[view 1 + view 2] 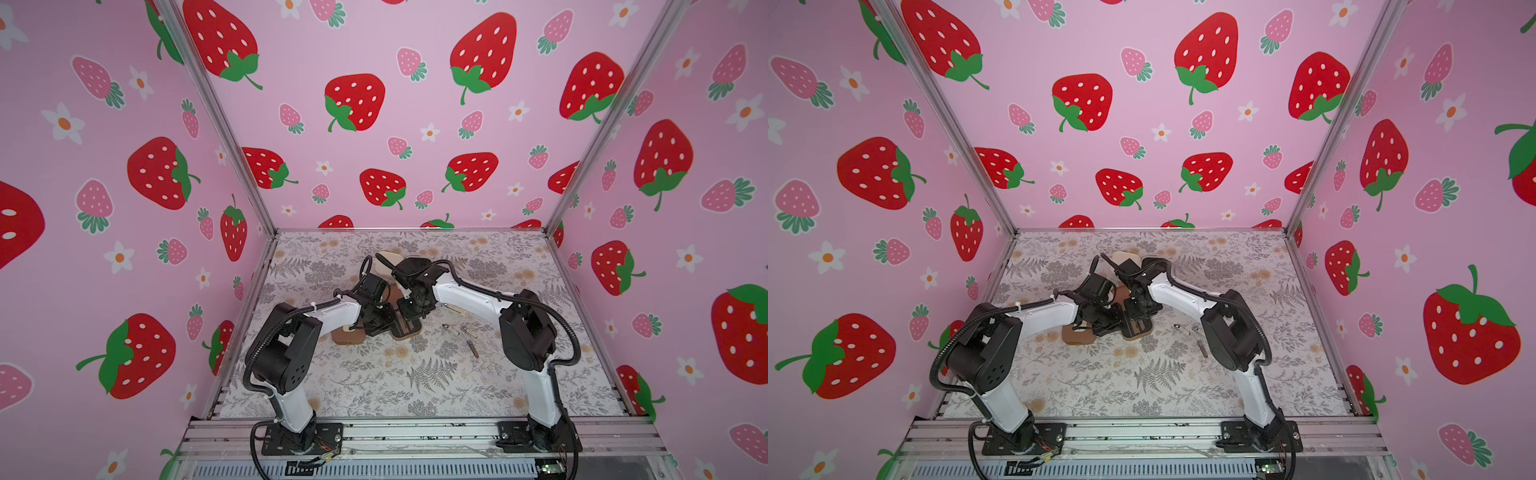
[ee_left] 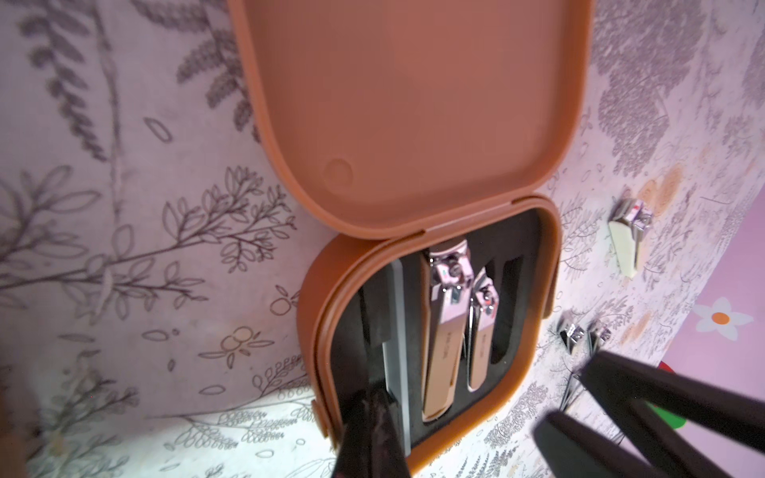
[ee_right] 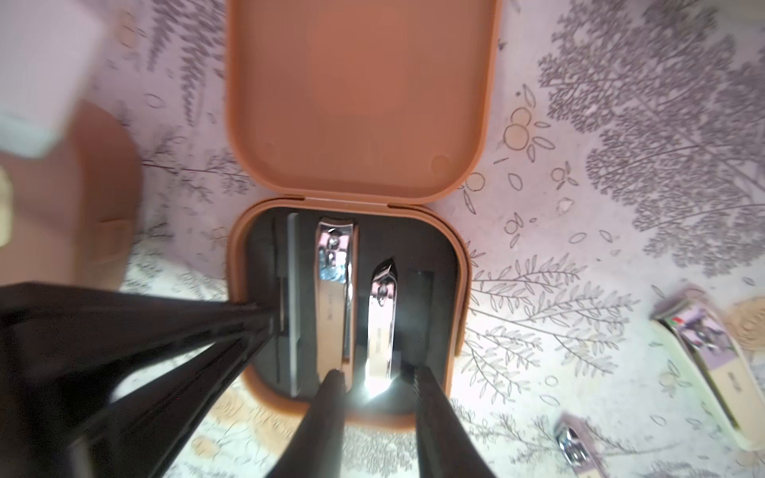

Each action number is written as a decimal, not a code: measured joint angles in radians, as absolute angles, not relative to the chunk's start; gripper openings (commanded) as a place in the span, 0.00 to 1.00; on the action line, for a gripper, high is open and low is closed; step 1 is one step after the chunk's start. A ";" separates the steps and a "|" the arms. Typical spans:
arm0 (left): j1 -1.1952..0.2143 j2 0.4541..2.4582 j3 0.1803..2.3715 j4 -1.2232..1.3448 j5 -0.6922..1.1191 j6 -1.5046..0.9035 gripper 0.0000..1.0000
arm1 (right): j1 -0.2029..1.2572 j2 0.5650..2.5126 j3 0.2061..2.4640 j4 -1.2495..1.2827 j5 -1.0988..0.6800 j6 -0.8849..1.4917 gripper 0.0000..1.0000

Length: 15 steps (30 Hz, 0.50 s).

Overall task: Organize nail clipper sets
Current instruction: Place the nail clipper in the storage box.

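An open brown case [image 3: 461, 265] [image 1: 406, 332] lies mid-table, its lid [image 3: 360, 95] laid back. Its black insert holds a grey file [image 3: 294, 289], a large clipper [image 3: 335, 298] and a small clipper [image 3: 381, 327]. My right gripper [image 3: 376, 370] stands open over the case's near edge, its fingertips on either side of the small clipper's end. My left gripper [image 2: 372, 397] is shut, its tip resting on the insert beside the file. A closed brown case [image 1: 347, 336] lies just to the left. A cream case [image 1: 384, 266] sits behind the arms, partly hidden.
Loose metal tools lie on the floral cloth right of the open case: a cream-backed clipper [image 3: 712, 360] [image 1: 455, 308], a small clipper [image 3: 573, 445] and others [image 1: 473, 348]. Pink strawberry walls enclose three sides. The arm bases stand on the front rail [image 1: 415, 432].
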<state>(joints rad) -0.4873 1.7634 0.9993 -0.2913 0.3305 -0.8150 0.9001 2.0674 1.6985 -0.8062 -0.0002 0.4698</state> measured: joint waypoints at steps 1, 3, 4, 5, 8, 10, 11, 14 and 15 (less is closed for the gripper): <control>-0.487 1.763 0.999 -0.292 0.331 -0.815 0.00 | 0.900 2.058 1.698 -0.809 -0.001 0.470 0.32; -0.487 1.764 0.999 -0.292 0.332 -0.815 0.00 | 0.900 2.047 1.698 -0.813 0.000 0.470 0.37; -0.487 1.763 0.999 -0.292 0.332 -0.815 0.00 | 0.900 2.046 1.697 -0.815 0.001 0.471 0.39; -0.487 1.763 0.999 -0.292 0.332 -0.815 0.00 | 0.900 2.046 1.692 -0.816 0.002 0.469 0.42; -0.487 1.764 0.999 -0.292 0.333 -0.815 0.00 | 0.899 2.047 1.665 -0.826 0.003 0.471 0.48; -0.487 1.763 0.999 -0.292 0.333 -0.815 0.00 | 0.899 2.047 1.649 -0.833 0.002 0.472 0.49; -0.487 1.763 0.999 -0.292 0.332 -0.815 0.00 | 0.899 2.047 1.642 -0.834 0.002 0.471 0.49; -0.487 1.764 0.999 -0.292 0.333 -0.815 0.00 | 0.898 2.050 1.622 -0.835 0.002 0.472 0.49; -0.487 1.763 0.999 -0.292 0.332 -0.815 0.00 | 0.898 2.051 1.617 -0.835 0.002 0.473 0.48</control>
